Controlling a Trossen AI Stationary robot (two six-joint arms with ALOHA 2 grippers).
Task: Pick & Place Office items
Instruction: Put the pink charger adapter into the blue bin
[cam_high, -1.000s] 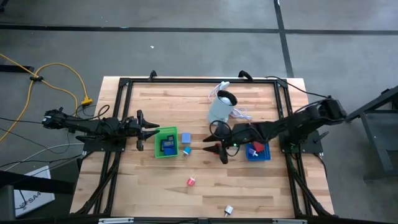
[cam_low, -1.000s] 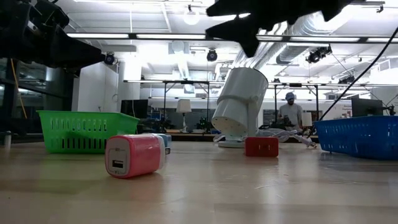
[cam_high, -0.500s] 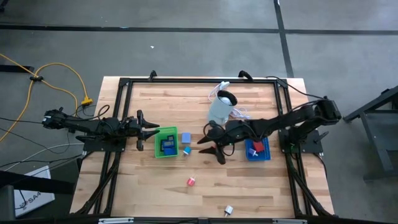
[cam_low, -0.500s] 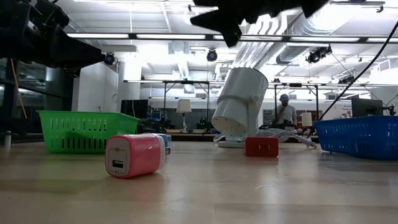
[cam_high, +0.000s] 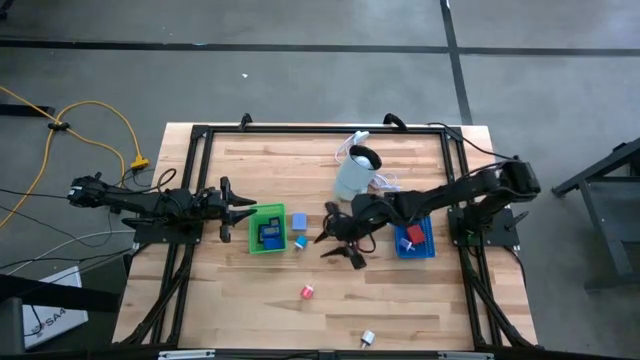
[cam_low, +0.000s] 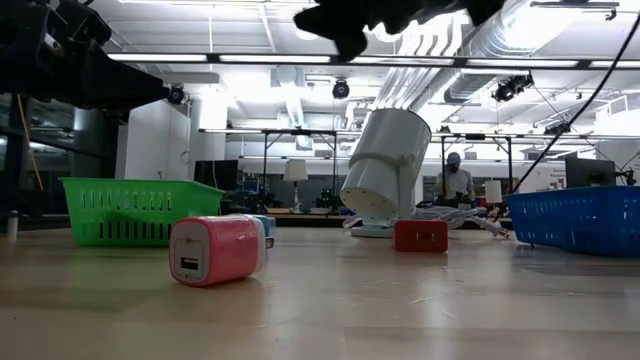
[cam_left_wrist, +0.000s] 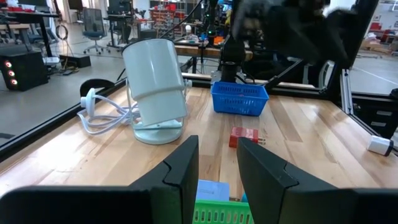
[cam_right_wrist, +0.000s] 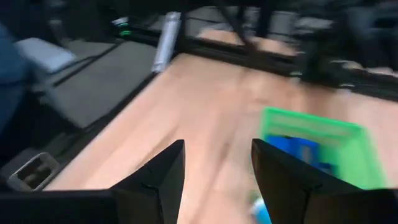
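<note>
Meanwhile my right gripper (cam_high: 337, 240) hung spread and empty above the table's middle, between the green tray (cam_high: 266, 229) and the blue tray (cam_high: 416, 241). My left gripper (cam_high: 243, 206) waited, fingers apart, beside the green tray, which held blue office items. Just behind my right arm stood the tilted pale appliance (cam_high: 355, 172) with its white cord (cam_left_wrist: 102, 118). A pink block (cam_low: 215, 250) and red block (cam_low: 420, 236) lay loose on the wood. I could read no writing.
</note>
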